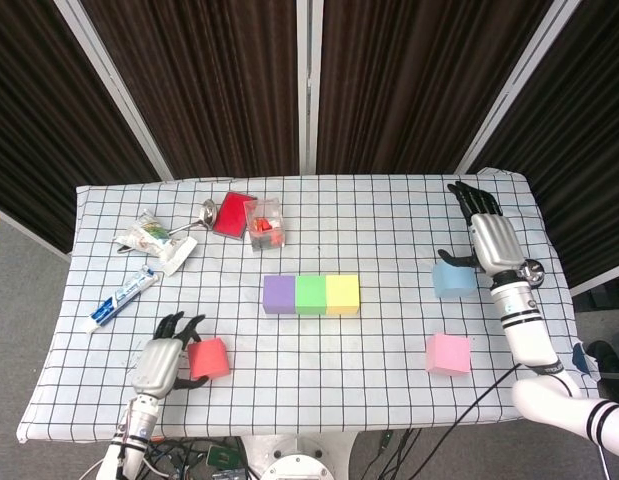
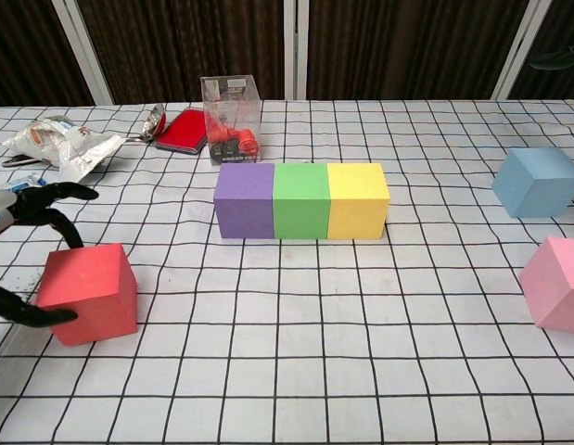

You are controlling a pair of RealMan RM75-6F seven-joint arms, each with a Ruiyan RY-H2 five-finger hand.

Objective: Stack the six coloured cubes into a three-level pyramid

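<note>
Three foam cubes in a touching row at mid-table on the white black-gridded tablecloth (image 1: 389, 210): purple cube (image 1: 278, 294) at the left, green cube (image 1: 311, 294) in the middle, yellow cube (image 1: 343, 294) at the right, all one level high with nothing on top. Red foam cube (image 2: 87, 292) near the front left corner, well apart from the row, flanked by the left hand (image 1: 161, 362): dark fingers (image 2: 47, 197) spread over the cube's far side, thumb lying along its near left face, seemingly touching, though a firm grip cannot be told. Light blue foam cube (image 1: 453, 279) toward the right edge, level with the row, with the right hand (image 1: 492, 242) raised well above it, toward its outer side, fingers straight and apart pointing to the far edge, thumb reaching over the cube's far corner, nothing held. Pink foam cube (image 1: 448, 354) nearer the front right, apart from the blue one and from both hands. Toward the far left of the table, a clear plastic box with small red pieces inside (image 1: 264, 223), a flat red case (image 1: 234, 213) just beside it, a metal spoon (image 1: 200, 214), a crumpled foil packet (image 1: 154, 240), and a toothpaste tube (image 1: 122, 297) lying diagonally near the left edge. Dark curtain panels with pale frames behind the table.
</note>
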